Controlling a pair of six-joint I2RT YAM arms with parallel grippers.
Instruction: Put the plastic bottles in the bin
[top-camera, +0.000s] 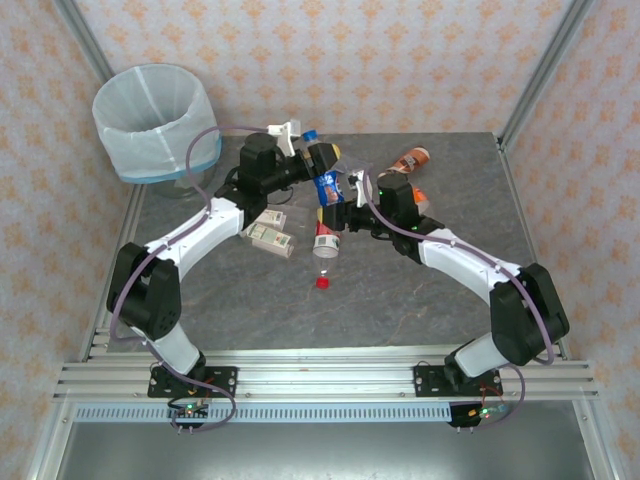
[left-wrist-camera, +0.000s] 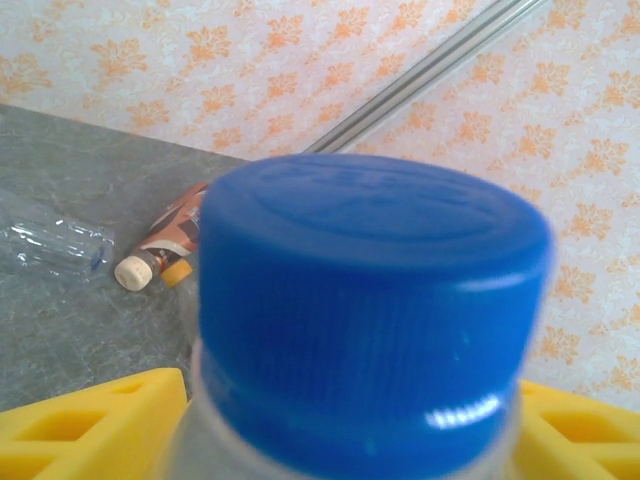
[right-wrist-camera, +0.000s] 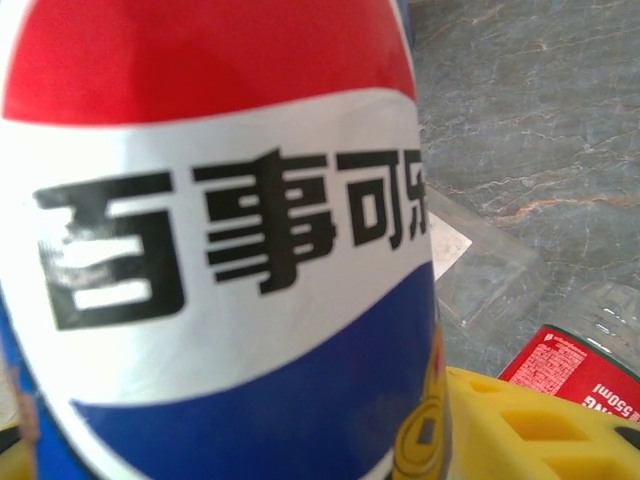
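Pepsi bottle (right-wrist-camera: 220, 250) sits right up against the right wrist cam, clamped at the label by right gripper (top-camera: 343, 192), mid-table. Left gripper (top-camera: 322, 160) fingers (left-wrist-camera: 90, 425) straddle its blue cap (left-wrist-camera: 370, 300); can't tell if they're gripping it. Bin (top-camera: 160, 150) is by the far-left table corner, well apart. Brown-label bottles (top-camera: 270, 236) lie beside the right arm.
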